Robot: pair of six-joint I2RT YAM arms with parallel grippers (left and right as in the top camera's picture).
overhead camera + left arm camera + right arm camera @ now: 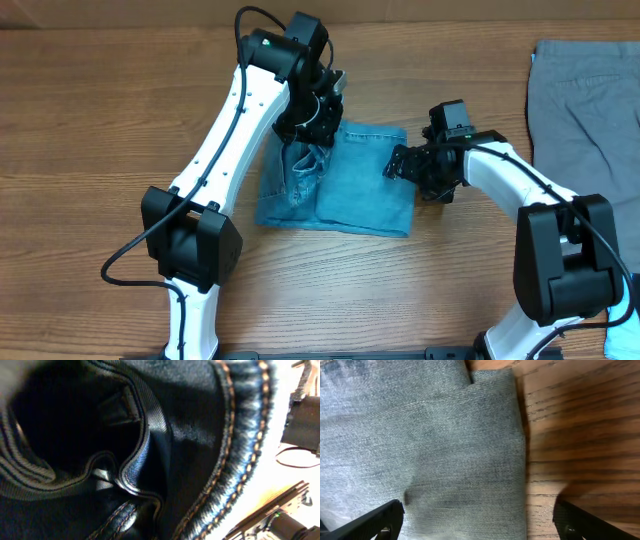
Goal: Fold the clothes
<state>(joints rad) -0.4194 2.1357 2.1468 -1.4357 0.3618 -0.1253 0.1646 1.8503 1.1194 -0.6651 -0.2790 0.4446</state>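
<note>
The light-blue denim jeans [345,185] lie folded into a small rectangle at the table's middle. My left gripper [312,125] is at their back left corner, where the cloth bunches up toward it. The left wrist view is filled with dark denim folds and stitched seams [150,450], and the fingers are hidden, so the gripper looks shut on the jeans. My right gripper [402,166] is open at the jeans' right edge. In the right wrist view its fingers [482,525] straddle the denim edge [445,450] and bare wood. The grey trousers [585,100] lie flat at the far right.
The wooden table [90,120] shows bare wood on the left and along the front. The right arm's base [565,260] stands at the front right, close to the grey trousers. The left arm's base [236,355] stands at the front left.
</note>
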